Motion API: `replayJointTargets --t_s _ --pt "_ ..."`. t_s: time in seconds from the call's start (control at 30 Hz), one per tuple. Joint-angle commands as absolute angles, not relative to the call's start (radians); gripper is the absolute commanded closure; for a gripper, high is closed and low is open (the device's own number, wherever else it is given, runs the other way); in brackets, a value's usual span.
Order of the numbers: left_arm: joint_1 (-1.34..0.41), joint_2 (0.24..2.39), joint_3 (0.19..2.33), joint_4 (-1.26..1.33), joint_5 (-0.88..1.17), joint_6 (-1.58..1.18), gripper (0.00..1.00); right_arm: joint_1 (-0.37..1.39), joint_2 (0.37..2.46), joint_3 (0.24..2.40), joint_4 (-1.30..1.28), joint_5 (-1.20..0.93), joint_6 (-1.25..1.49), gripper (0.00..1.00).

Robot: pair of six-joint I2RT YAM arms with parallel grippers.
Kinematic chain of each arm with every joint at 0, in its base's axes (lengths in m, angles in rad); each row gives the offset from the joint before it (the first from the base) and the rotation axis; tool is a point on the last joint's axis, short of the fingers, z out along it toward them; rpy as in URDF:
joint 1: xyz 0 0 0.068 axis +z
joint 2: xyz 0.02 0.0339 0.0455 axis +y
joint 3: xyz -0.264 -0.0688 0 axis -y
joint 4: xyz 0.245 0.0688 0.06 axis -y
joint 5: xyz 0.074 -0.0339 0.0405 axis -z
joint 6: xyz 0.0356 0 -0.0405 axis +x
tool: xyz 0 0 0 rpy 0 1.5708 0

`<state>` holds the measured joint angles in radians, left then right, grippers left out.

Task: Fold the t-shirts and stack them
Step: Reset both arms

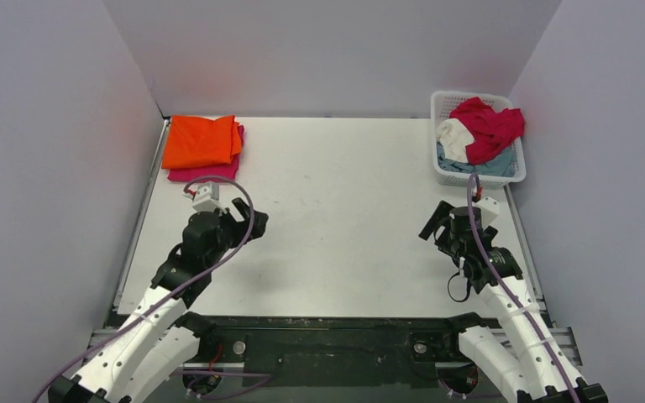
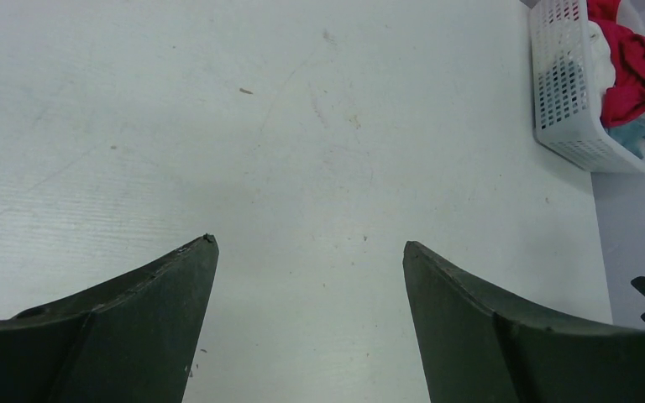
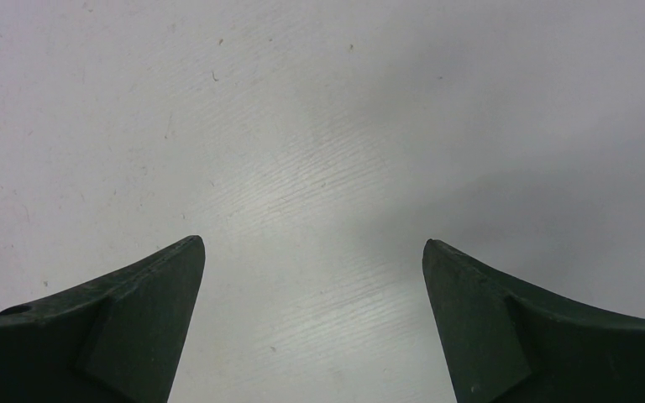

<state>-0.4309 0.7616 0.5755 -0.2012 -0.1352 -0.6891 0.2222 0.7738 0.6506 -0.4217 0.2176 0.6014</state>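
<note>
A folded bright orange t-shirt (image 1: 201, 140) lies on a folded magenta-pink t-shirt (image 1: 212, 173) at the table's far left corner. Crumpled crimson (image 1: 493, 126), white (image 1: 453, 135) and grey-blue (image 1: 493, 166) t-shirts fill the white basket (image 1: 437, 107) at the far right. My left gripper (image 1: 250, 222) hovers open over bare table just in front of the folded stack, pointing right. My right gripper (image 1: 433, 228) is open too, in front of the basket, pointing left. In the wrist views, both the left gripper (image 2: 309, 242) and the right gripper (image 3: 312, 242) have only table between their fingers.
The white table (image 1: 344, 210) is walled in by grey panels on three sides. In the left wrist view the basket (image 2: 564, 96) with the crimson shirt (image 2: 636, 71) shows at the upper right. A black rail runs along the near edge between the arm bases.
</note>
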Motion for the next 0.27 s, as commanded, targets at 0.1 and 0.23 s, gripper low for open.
replayJointTargets --t_s 0.1,0.23 --pt "-0.444 0.600 0.498 -0.298 -0.260 -0.756 0.08 0.216 0.746 0.568 -0.361 0.259 0.655 0.04" --pt "-0.443 0.600 0.491 -0.308 -0.267 -0.764 0.08 0.216 0.748 0.550 -0.343 0.245 0.662 0.05"
